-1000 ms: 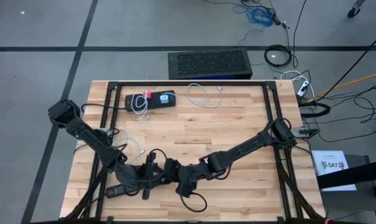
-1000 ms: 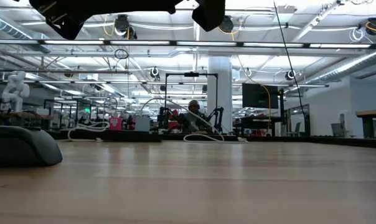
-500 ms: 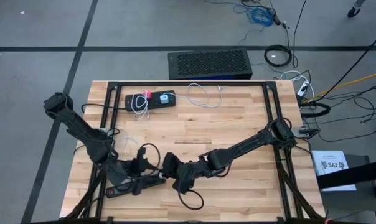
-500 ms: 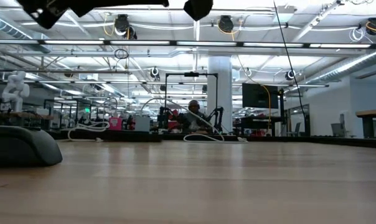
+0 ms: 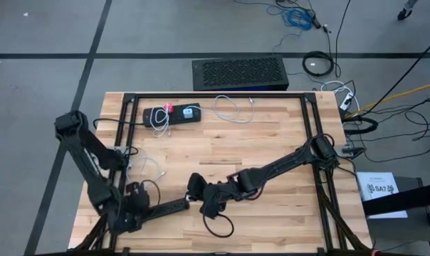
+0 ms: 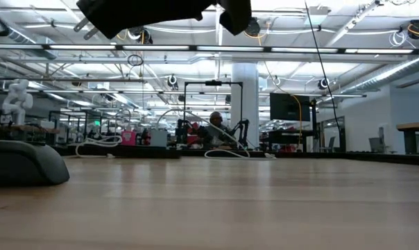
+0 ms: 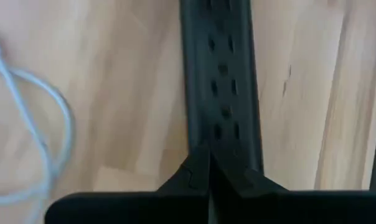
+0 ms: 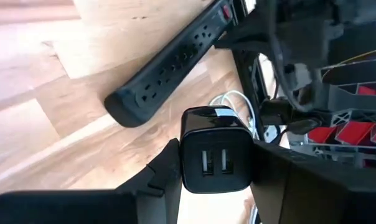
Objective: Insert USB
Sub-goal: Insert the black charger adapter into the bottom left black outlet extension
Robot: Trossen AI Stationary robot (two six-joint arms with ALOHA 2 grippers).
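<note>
Right gripper (image 8: 216,165) fingers clamped on a black USB charger (image 8: 215,149), 2 ports facing the camera; small, light, rigid, slick plastic, best gripped on its flat sides. Just past the fingers lies the power strip (image 8: 169,65), stiff and likely to slide. Left gripper (image 7: 208,177) fingers together, empty, over that strip. White cable (image 7: 35,124) lies beside it on the counter (image 5: 272,142).

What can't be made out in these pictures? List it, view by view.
- Right wrist view: the USB charger shows only its port face; its prongs point away.
- High view: the right gripper covers the charger, and the left gripper covers one end of the power strip.
- Low view: the top edge cuts off both arms; a dark shape at the left edge is unidentifiable.
- Left wrist view: the strip's ends are out of frame.
</note>
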